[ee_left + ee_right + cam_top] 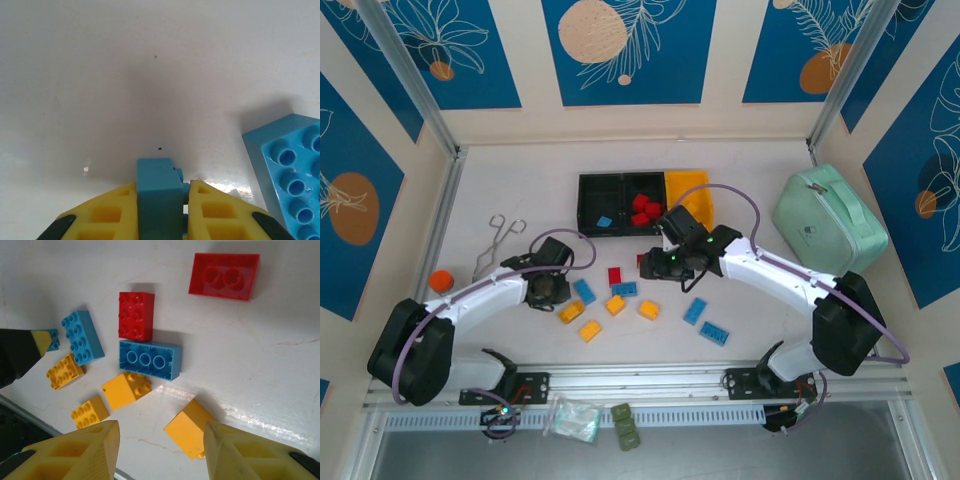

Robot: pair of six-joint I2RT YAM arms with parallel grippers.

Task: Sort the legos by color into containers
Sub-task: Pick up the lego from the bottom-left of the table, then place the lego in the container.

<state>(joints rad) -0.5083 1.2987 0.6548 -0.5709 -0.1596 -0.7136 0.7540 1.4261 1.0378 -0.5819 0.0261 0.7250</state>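
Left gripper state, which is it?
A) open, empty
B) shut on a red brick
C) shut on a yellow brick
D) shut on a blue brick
D: in the left wrist view the left gripper has its yellow fingers pressed against both sides of a small blue brick.

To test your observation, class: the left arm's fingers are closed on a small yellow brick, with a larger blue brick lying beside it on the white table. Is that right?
No. In the left wrist view the left fingers are closed on a small blue brick, not yellow; the fingers themselves are yellow. The larger blue brick does lie beside it on the white table.
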